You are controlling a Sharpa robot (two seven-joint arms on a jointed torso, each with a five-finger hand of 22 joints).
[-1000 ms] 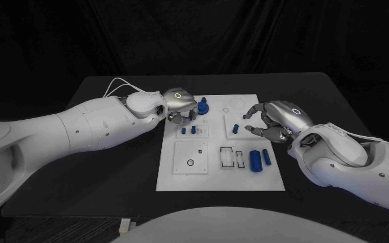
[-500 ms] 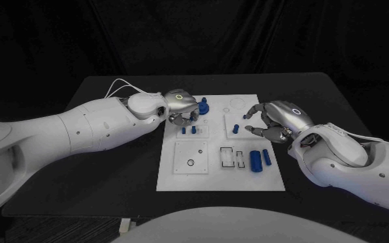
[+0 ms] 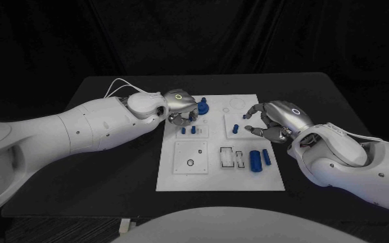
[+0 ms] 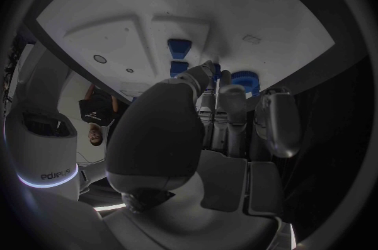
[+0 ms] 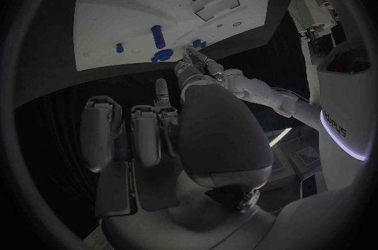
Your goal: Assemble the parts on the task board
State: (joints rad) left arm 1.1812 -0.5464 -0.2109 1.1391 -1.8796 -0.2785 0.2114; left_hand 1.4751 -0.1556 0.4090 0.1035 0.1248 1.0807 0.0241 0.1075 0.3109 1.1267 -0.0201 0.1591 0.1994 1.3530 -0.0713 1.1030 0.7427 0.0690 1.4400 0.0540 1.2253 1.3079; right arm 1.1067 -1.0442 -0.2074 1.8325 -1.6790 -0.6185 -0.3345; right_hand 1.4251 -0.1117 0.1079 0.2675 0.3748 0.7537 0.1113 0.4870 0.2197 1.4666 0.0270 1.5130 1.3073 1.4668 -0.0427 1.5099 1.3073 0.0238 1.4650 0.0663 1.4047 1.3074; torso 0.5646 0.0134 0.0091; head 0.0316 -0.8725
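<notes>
Left hand (image 3: 180,108): fingers curled down on the task board (image 3: 220,182) far-left area, beside a blue gear part (image 3: 203,107); whether they hold anything cannot be told. Right hand (image 3: 273,120): fingers bent, apart, empty, over the board's right edge near a blue peg (image 3: 235,127). Two blue cylinders (image 3: 258,160) lie nearer. Black table (image 3: 105,170); black backdrop (image 3: 194,23).

task board (image 3: 218,178) looks like matt white plastic, the blue parts (image 3: 254,160) smooth plastic with a slight sheen. Both hands, left (image 3: 180,107) and right (image 3: 275,118), are shiny silver metal, arms glossy white shell, counter (image 3: 113,164) flat matt black
</notes>
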